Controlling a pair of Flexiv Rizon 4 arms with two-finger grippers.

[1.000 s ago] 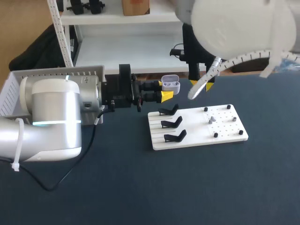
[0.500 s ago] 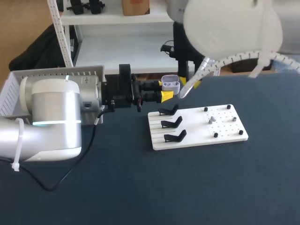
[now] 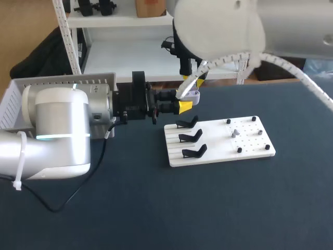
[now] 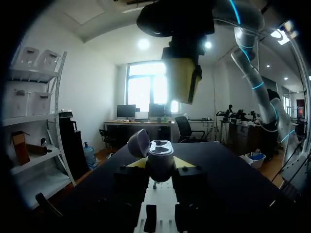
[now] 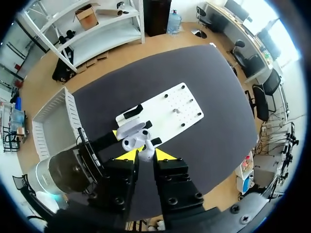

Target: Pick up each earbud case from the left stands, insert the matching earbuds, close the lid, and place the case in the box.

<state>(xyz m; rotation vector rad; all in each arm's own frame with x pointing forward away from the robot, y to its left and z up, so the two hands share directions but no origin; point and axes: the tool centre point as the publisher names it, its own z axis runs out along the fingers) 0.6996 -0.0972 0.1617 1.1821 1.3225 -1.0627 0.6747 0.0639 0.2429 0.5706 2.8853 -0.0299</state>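
Left gripper (image 4: 159, 164): clamped on open case (image 4: 160, 148).
Right gripper (image 5: 145, 156): pinching earbud (image 5: 145, 153), 12 o'clock of case.
Tip: lower straight, slowly.

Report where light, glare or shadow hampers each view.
Head view: even light, but the pale right arm looms over the earbud case. Left wrist view: strong light from behind darkens the right gripper and leaves the foreground in shadow. Right wrist view: evenly lit, the case shows plainly.
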